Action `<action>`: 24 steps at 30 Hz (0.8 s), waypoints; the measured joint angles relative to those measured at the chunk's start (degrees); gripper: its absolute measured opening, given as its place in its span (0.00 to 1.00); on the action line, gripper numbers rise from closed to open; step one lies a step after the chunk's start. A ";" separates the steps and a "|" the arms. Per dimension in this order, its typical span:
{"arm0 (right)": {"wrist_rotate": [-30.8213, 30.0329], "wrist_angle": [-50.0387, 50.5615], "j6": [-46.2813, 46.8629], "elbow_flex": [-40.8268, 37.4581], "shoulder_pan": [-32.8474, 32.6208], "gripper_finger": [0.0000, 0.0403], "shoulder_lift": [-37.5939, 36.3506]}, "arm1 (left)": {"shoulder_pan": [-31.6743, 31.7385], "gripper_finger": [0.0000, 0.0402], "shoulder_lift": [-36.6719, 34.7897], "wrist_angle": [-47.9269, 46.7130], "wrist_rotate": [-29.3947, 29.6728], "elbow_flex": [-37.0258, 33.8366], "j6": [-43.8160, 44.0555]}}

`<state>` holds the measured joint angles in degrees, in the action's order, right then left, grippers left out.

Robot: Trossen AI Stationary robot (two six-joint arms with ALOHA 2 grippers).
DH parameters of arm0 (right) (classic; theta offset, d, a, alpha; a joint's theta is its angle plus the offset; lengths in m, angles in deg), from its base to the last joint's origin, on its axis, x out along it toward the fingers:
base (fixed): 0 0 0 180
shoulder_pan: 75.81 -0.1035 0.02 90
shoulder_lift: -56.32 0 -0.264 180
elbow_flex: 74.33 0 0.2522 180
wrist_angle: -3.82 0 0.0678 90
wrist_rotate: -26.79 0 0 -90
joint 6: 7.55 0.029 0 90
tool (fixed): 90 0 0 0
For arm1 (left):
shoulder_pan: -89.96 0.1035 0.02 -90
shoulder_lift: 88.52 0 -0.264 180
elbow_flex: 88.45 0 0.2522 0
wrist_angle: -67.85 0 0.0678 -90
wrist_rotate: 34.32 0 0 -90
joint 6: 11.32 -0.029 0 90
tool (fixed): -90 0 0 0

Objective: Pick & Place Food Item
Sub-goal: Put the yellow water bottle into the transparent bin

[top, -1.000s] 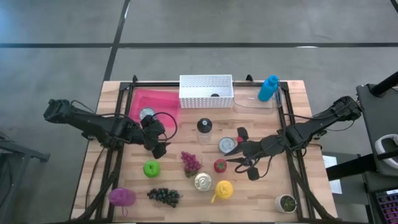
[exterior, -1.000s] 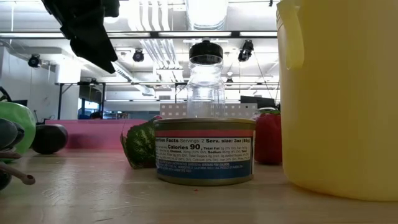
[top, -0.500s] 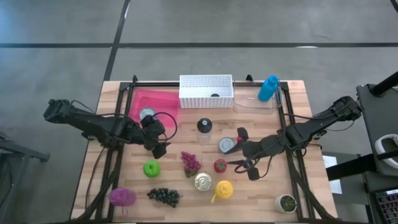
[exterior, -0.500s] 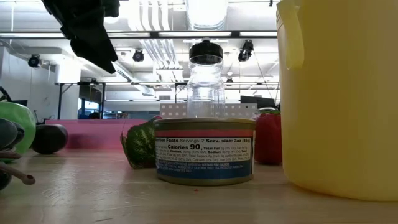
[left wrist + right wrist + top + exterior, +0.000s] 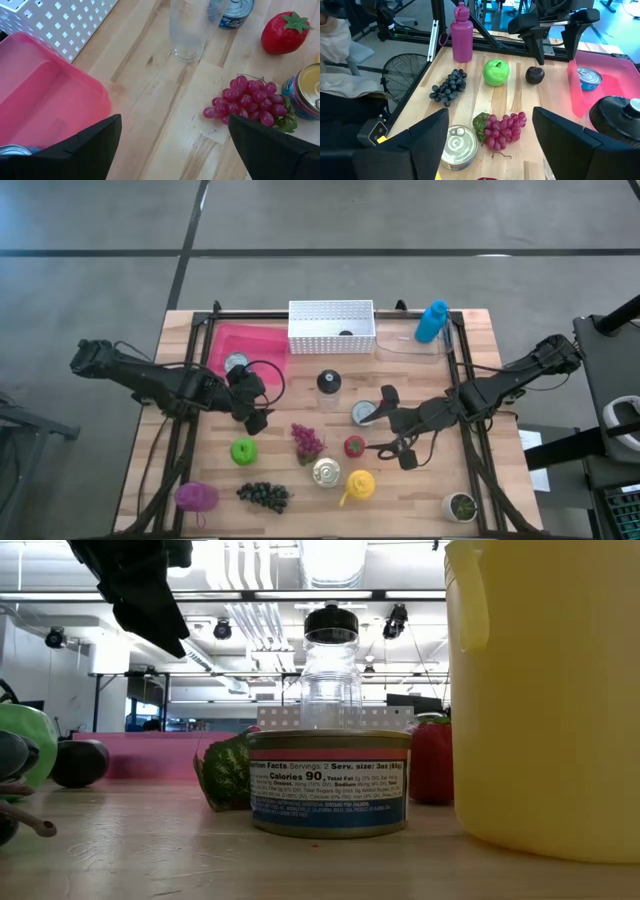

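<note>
The right pincer (image 5: 388, 423), fingers apart and empty, hovers nearest the strawberry (image 5: 354, 446), which lies on the tabletop (image 5: 500, 380) just beyond its fingertips toward the grapes (image 5: 306, 440), while the left pincer (image 5: 253, 402), also apart, waits beside the pink bin (image 5: 250, 340).

Can (image 5: 329, 783) label: "Nutrition Facts", "Calories 90", probably "Serv. size: 3oz".
</note>
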<state>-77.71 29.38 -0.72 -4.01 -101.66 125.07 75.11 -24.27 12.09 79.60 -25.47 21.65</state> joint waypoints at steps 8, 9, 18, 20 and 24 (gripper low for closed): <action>-0.02 -0.02 0.47 0.00 -0.01 0.76 0.00 | 0.00 0.94 0.00 0.01 0.00 0.00 0.02; -0.01 -0.02 0.48 0.00 0.00 0.76 0.00 | 0.00 0.94 0.00 0.00 0.00 0.00 0.02; -0.46 -0.28 -2.20 0.00 0.01 0.77 0.00 | 0.00 0.92 0.00 0.00 0.00 0.00 0.02; -0.47 -0.28 -2.30 0.00 -0.01 0.76 0.02 | 0.00 0.91 0.00 0.00 0.00 0.00 0.02; -0.47 -0.36 -2.32 0.00 0.00 0.74 0.02 | 0.00 0.91 0.00 0.00 0.00 0.00 0.07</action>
<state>-78.18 29.02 -3.04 -4.01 -101.67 125.09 75.11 -24.27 12.09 79.60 -25.47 21.72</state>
